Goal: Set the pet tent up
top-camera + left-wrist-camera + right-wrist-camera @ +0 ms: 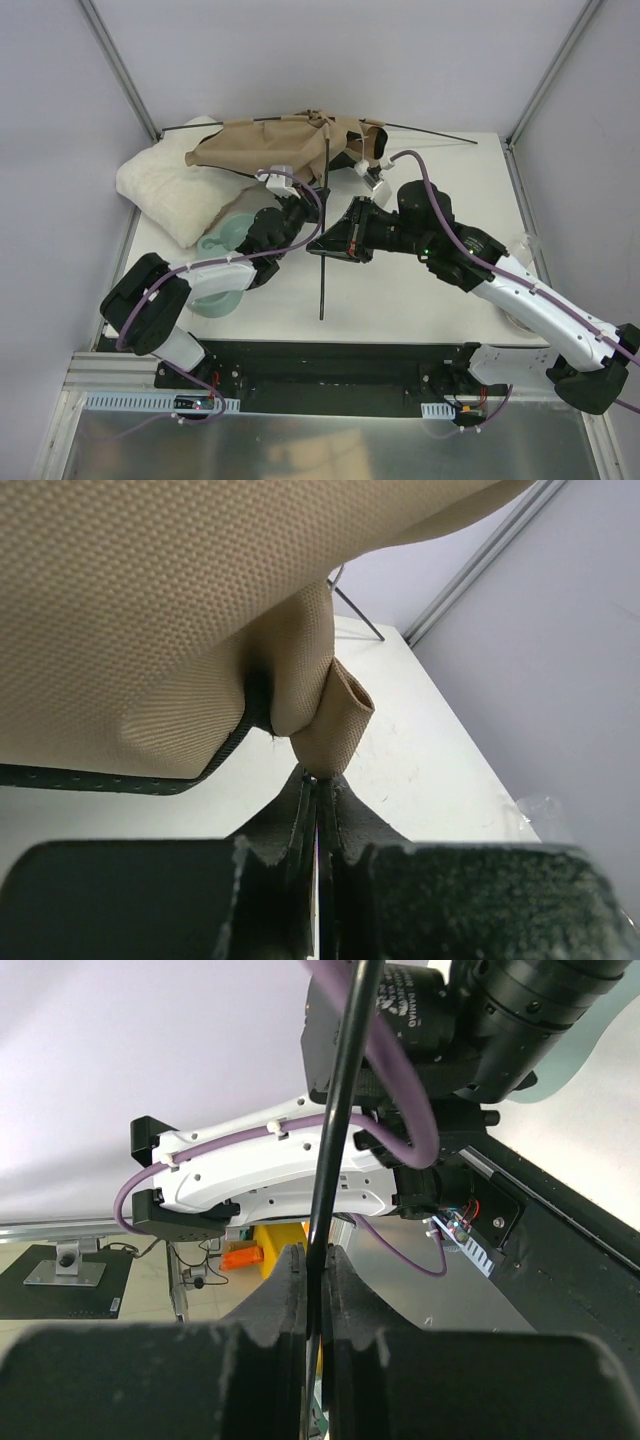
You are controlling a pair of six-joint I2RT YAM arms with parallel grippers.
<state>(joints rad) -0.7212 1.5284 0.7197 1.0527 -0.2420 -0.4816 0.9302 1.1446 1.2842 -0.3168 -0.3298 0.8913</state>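
The pet tent (pixel 285 145) lies crumpled at the back of the table as a tan fabric heap, partly on a white cushion. One thin black pole (pixel 322 290) runs from the fabric toward the near edge. My right gripper (pixel 326 245) is shut on it midway, and in the right wrist view the pole (pixel 340 1110) rises from between the closed jaws (pixel 318 1255). My left gripper (pixel 310 202) is at the fabric's near edge. In the left wrist view it (pixel 320 777) is shut on the tip of a tan fabric sleeve (pixel 335 725) hanging below the black-trimmed hem.
A second black pole (pixel 430 132) lies across the back of the table through the fabric's sleeves. The white fluffy cushion (pixel 165 190) sits at the back left. A teal object (pixel 215 240) shows beneath the left arm. White enclosure walls close in on both sides.
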